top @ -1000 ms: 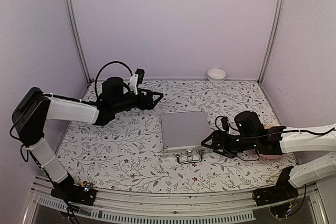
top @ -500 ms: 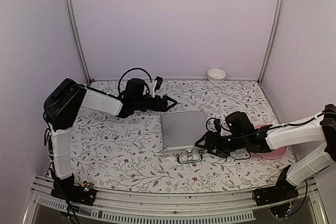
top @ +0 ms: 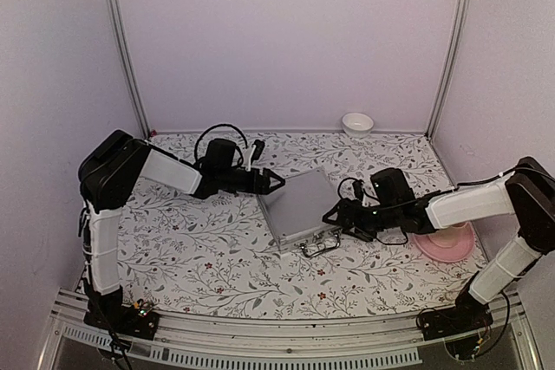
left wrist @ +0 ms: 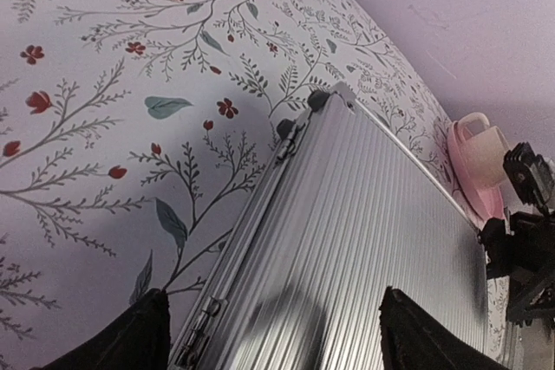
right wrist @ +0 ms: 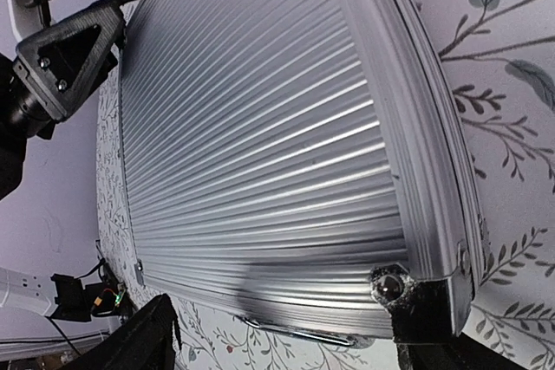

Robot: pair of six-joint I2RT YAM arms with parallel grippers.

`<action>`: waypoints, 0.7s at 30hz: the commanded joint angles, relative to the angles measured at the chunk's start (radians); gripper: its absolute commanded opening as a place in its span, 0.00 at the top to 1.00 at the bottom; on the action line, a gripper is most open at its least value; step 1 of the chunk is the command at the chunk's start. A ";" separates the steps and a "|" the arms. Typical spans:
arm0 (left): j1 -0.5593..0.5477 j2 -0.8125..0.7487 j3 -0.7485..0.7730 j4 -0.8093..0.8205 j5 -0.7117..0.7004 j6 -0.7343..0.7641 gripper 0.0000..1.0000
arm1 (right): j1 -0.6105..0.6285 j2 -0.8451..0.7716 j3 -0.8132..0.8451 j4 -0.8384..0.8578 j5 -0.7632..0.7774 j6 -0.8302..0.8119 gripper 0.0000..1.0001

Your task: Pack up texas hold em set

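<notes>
The shut briefcase [top: 297,205] hides its inside. In the left wrist view its near end runs off the bottom edge, where only the left claw's [left wrist: 273,331] finger stubs show. The right arm [top: 460,205] covers part of the pink plate [top: 447,247].

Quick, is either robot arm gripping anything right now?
Left end effector: open, holding nothing, by the ribbed silver aluminium briefcase's far-left edge.
Right end effector: open, holding nothing, at the briefcase's near-right corner.
</notes>
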 commanded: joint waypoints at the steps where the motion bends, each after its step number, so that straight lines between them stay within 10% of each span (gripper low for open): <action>1: -0.008 -0.080 -0.098 0.033 0.097 -0.009 0.17 | -0.047 0.061 0.112 0.103 0.002 -0.128 0.14; 21: -0.075 -0.586 -0.480 -0.004 -0.248 0.098 0.17 | -0.090 -0.017 0.080 -0.025 -0.009 -0.205 0.15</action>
